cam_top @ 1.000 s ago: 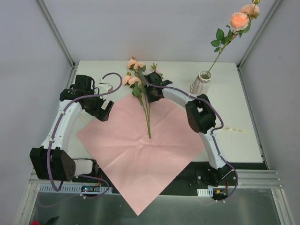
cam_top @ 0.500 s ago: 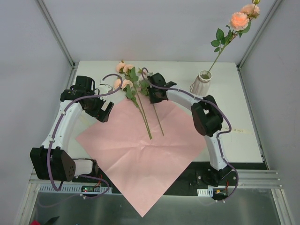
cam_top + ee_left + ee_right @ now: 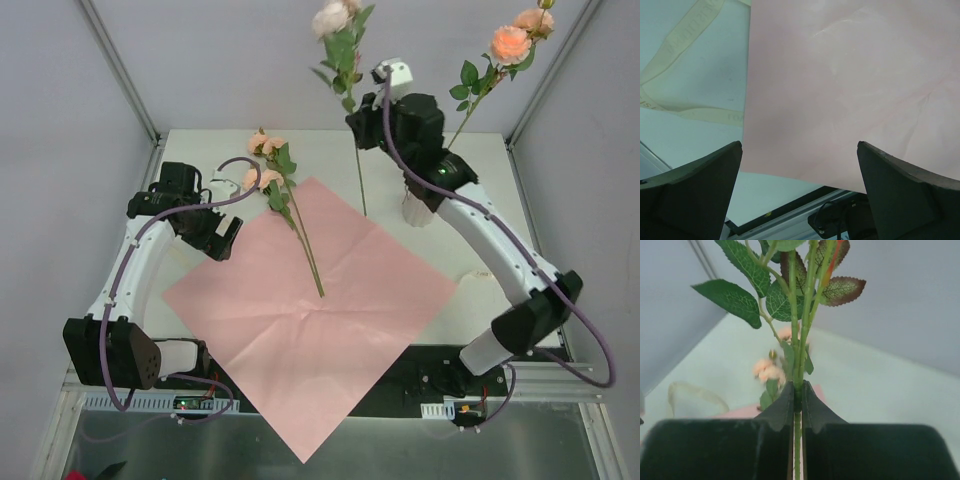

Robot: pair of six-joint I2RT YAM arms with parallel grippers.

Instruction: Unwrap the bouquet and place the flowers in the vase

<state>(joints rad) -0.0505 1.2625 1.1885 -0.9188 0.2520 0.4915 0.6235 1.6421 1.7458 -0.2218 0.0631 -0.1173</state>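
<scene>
My right gripper [image 3: 358, 128] is raised above the table's far side, shut on the green stem of one of the flowers [image 3: 345, 60]. That stem [image 3: 798, 440] is pinched upright between the fingers, with leaves above and its pale bloom high up. The off-white vase [image 3: 416, 212] stands just right of the hanging stem, partly hidden by my right arm, and holds one peach rose [image 3: 510, 43]. Two further flowers lie on the unfolded pink paper [image 3: 310, 320]. My left gripper [image 3: 220, 243] hovers open over the paper's left corner [image 3: 850, 90].
The cream ribbon [image 3: 670, 45] lies loose on the table left of the paper. The paper's near corner hangs over the table's front edge. Grey walls enclose the table on three sides.
My right arm has lifted one flower off the paper, swung it up and right towards the vase, and its fingers have shut on the stem. The left arm is unmoved.
</scene>
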